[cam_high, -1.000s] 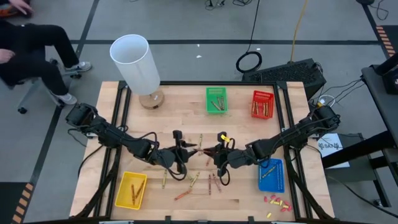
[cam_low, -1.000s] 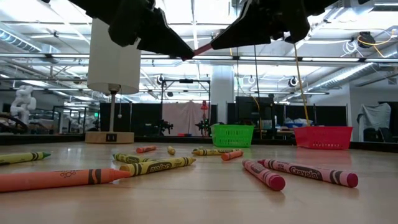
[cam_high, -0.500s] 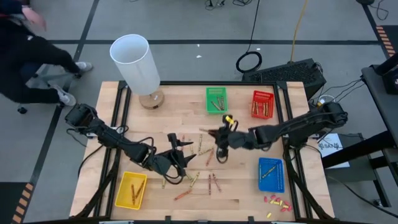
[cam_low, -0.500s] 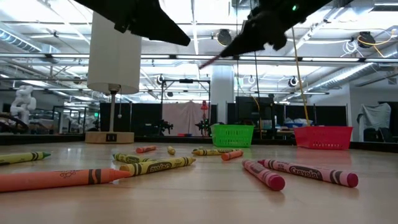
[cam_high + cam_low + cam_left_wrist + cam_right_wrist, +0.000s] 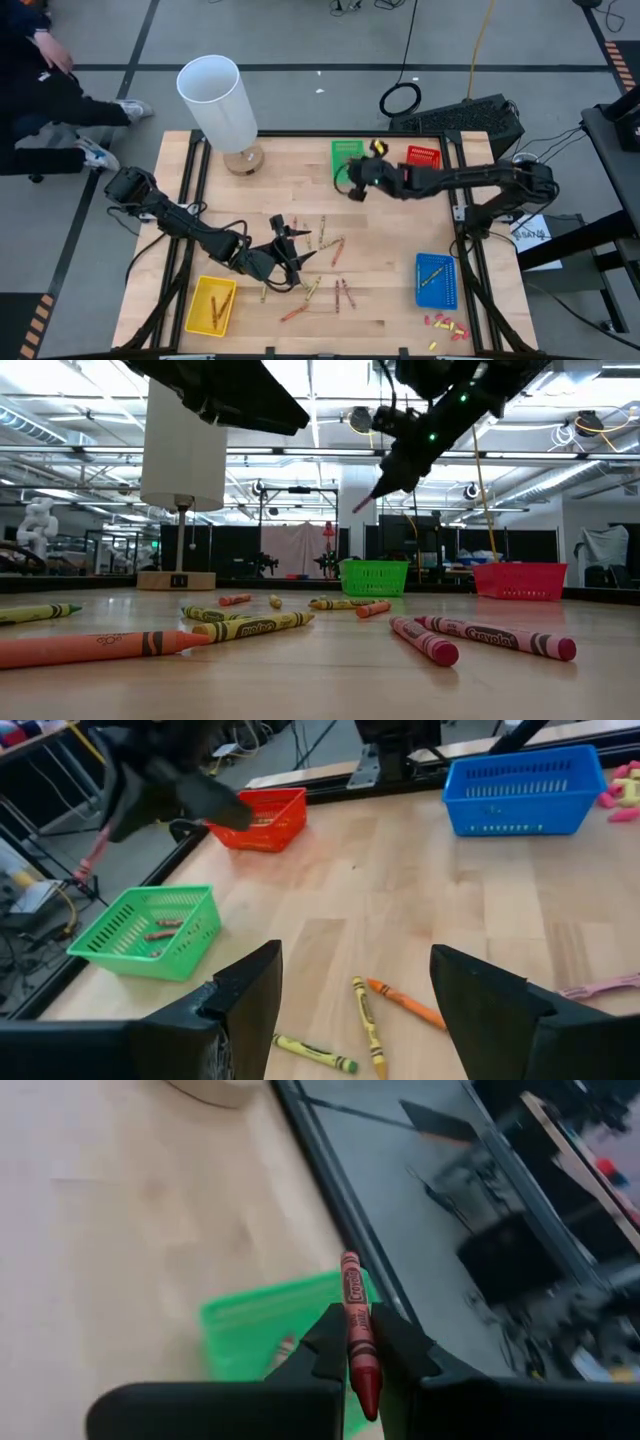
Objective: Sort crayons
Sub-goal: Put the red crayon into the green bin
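My right gripper (image 5: 350,186) hangs over the green basket (image 5: 346,150) at the far edge, shut on a red crayon (image 5: 354,1320). That crayon also shows in the low view (image 5: 361,505), poking out past the fingertips. My left gripper (image 5: 292,252) stands open above the table's middle, nothing between its fingers (image 5: 355,970). Loose crayons lie flat on the wood below and beside it (image 5: 327,246) (image 5: 311,289) (image 5: 370,1025). A few crayons lie inside the green basket (image 5: 160,928). My right gripper pinches the red crayon's shaft (image 5: 357,1342) between its two fingers. The crayon lies along the fingers, and one end (image 5: 349,1262) sticks out beyond the tips. The fingers slant downward from the table's right side. The crayon is lifted clear, above the green basket.
A red basket (image 5: 422,165) stands right of the green one, a blue basket (image 5: 435,280) at the near right, a yellow basket (image 5: 211,305) at the near left. A tall white cylinder on a round base (image 5: 220,105) stands far left. Small red and yellow bits (image 5: 445,325) lie near right.
Both grippers met at the red crayon over the table's middle. My left gripper has opened, let go of it and rolled a little. My right gripper has swung with the crayon toward the far edge, up to the green basket.
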You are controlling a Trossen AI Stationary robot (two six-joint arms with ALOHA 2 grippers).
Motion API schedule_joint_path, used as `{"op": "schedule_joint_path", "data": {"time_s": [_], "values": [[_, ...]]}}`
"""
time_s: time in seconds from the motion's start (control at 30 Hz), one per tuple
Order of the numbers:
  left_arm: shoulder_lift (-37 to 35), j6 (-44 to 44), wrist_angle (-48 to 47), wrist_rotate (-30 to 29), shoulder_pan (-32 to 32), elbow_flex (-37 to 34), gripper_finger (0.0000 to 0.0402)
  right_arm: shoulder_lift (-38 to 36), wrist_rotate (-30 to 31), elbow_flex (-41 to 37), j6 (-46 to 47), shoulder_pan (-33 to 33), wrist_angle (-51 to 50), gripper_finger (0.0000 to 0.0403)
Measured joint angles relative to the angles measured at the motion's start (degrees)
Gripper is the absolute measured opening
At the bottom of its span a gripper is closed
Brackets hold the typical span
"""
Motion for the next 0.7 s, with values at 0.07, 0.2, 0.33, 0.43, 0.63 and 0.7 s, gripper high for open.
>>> {"op": "schedule_joint_path", "data": {"time_s": [0.07,0.2,0.33,0.43,0.63,0.7], "values": [[0.0,-0.02,0.12,0.06,0.0,0.0,0.0248,0.59,0.0,0.02,-0.12,-2.11,0.44,0.0011],[0.0,-0.02,2.55,0.66,0.0,0.0,0.0248,3.51,-0.07,0.02,0.41,-5.27,0.4,0.0011],[0.0,0.02,4.56,1.98,0.04,0.0,0.0248,7.4,-0.1,0.02,0.38,-6.48,0.6,0.0011],[0.0,0.02,4.68,2.25,0.04,0.0,0.0248,9.67,-0.03,0.02,-0.1,-7.01,1.48,0.0011],[0.0,0.04,4.39,2.25,0.04,0.0,0.0248,12.46,0.17,0.02,-0.51,-8.35,1.83,0.0011],[0.0,0.04,4.39,2.25,0.04,0.0,0.0248,12.91,0.17,-0.01,-0.69,-8.79,1.76,0.0013]]}}
